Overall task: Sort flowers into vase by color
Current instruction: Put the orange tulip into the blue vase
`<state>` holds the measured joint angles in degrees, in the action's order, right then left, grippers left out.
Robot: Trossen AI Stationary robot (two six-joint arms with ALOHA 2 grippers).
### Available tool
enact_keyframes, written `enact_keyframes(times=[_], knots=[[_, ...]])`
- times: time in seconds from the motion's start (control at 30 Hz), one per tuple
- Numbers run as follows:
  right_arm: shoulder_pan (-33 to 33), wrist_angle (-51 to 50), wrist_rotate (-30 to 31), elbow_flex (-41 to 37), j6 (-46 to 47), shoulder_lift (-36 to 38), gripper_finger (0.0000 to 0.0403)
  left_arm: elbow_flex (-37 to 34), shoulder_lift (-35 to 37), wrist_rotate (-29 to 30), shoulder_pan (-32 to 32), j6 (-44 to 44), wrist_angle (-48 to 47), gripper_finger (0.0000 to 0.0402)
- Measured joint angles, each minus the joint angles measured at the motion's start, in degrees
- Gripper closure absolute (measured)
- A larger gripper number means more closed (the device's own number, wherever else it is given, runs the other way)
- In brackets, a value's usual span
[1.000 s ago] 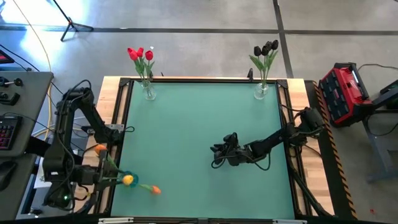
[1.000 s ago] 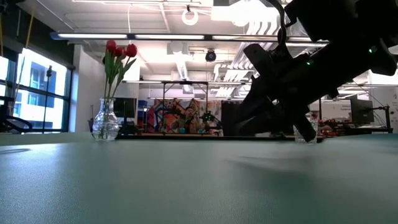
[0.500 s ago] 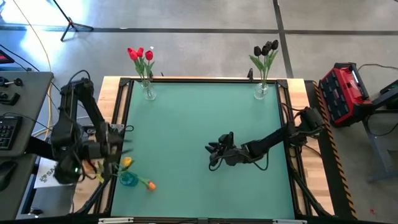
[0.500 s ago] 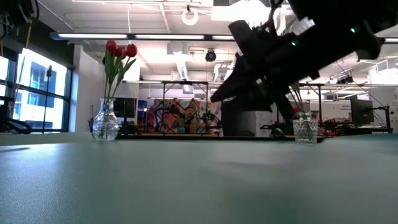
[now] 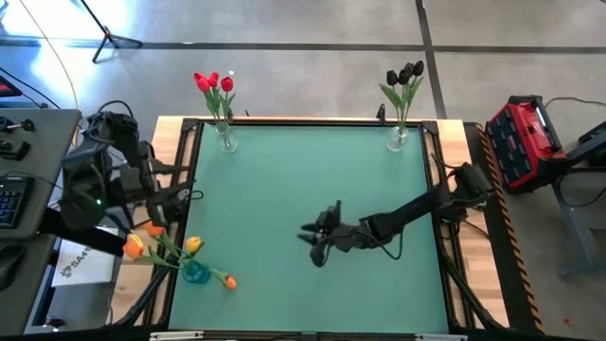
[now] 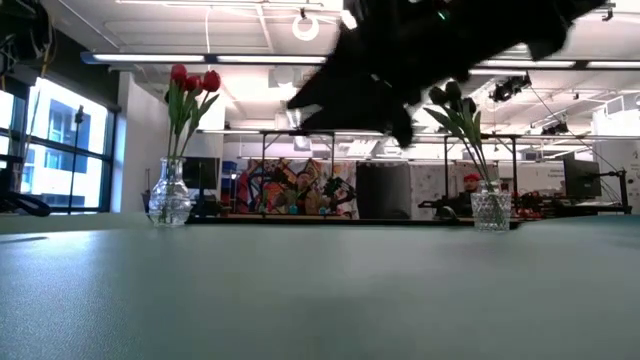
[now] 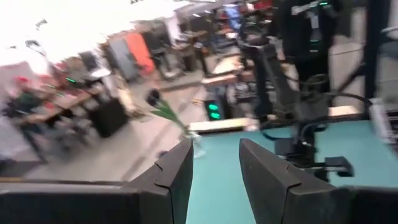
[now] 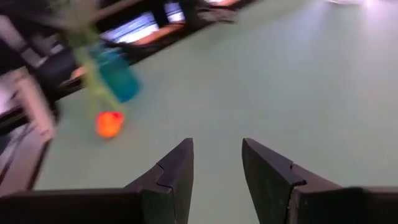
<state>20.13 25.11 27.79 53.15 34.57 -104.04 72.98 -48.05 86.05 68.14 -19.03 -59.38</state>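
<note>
A small blue vase stands at the table's near left corner and holds orange and yellow tulips that lean outward. It shows in the right wrist view as the blue vase with an orange head beside it. Red tulips stand in a clear vase at the far left. Black tulips stand in a clear vase at the far right. My right gripper hovers open over the table's middle. My left gripper is open at the left edge, with its fingers apart on nothing.
A black frame borders the green table top. In the low view the red tulip vase and the black tulip vase stand at the far edge. A red case sits off the table's right side. Bare green surface lies between the vases.
My left arm has drawn away from the blue vase, rising and moving toward the table's far left. My right gripper has moved steadily toward the table's left, staying open, and has risen in the low view.
</note>
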Motion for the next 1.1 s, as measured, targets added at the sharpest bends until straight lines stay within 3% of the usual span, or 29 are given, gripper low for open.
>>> enact_keyframes(times=[0.2,0.4,0.5,0.8,1.1], knots=[[-1.5,3.9,-11.6,15.5,-12.3,-13.0,0.0277,0.8,0.0,-11.0,0.0,-7.3,-0.8,0.0284],[-1.8,5.5,-23.2,36.7,-21.4,-28.2,0.0268,0.8,0.0,-31.9,0.0,-12.0,-0.9,0.0284],[-1.7,4.7,-25.6,46.6,-23.7,-33.3,0.0251,0.8,-0.1,-38.4,0.0,-14.9,-0.9,0.0284],[-2.6,-5.8,-24.3,70.2,-25.6,-47.6,0.0178,0.8,-2.0,-42.4,0.0,-20.5,-3.9,0.0284],[-4.4,-7.1,-28.4,78.4,-20.5,-54.8,0.0173,0.8,-5.2,-42.1,0.0,-22.9,-7.1,0.0284]])
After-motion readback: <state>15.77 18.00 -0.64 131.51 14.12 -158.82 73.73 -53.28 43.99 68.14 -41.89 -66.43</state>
